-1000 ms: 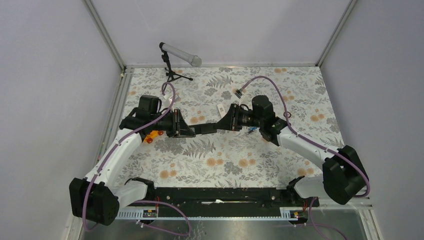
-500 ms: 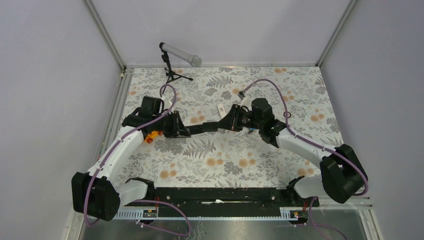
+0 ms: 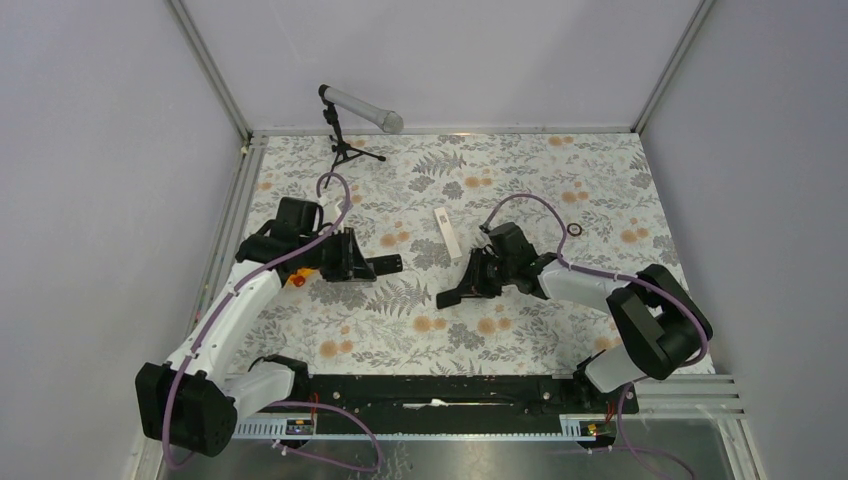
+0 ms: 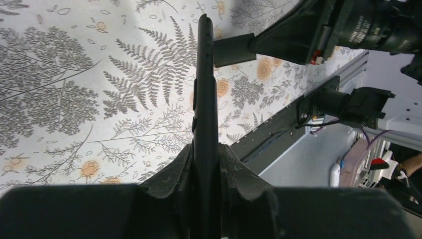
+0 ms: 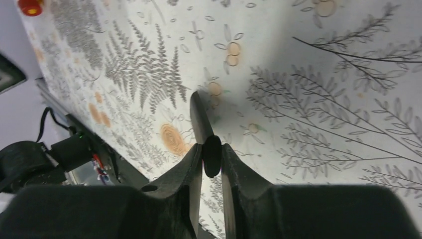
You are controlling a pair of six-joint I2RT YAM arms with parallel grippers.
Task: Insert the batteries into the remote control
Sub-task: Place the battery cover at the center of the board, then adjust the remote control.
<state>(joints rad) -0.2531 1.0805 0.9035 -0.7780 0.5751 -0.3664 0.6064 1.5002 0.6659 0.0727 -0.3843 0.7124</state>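
My left gripper (image 3: 366, 265) (image 4: 205, 147) is shut on the black remote control (image 3: 388, 264) (image 4: 205, 84), held edge-on above the mat and sticking out to the right. My right gripper (image 3: 468, 287) (image 5: 212, 146) is shut on a thin flat black piece (image 3: 449, 298) (image 5: 198, 115), apart from the remote and angled down at the mat. Whether the piece touches the mat I cannot tell. The left wrist view shows that same piece (image 4: 234, 50) just beyond the remote's tip. The batteries are out of view.
A white bar-shaped object (image 3: 447, 231) lies on the fern-patterned mat (image 3: 520, 330) behind the grippers. An orange toy car (image 3: 297, 278) sits under the left arm. A small ring (image 3: 577, 230) lies at the right. A microphone on a stand (image 3: 352, 112) is at the back.
The grippers were joined by one long black object. Now they are apart: the right one came nearer and lower with the thin piece, and the left one keeps the remote.
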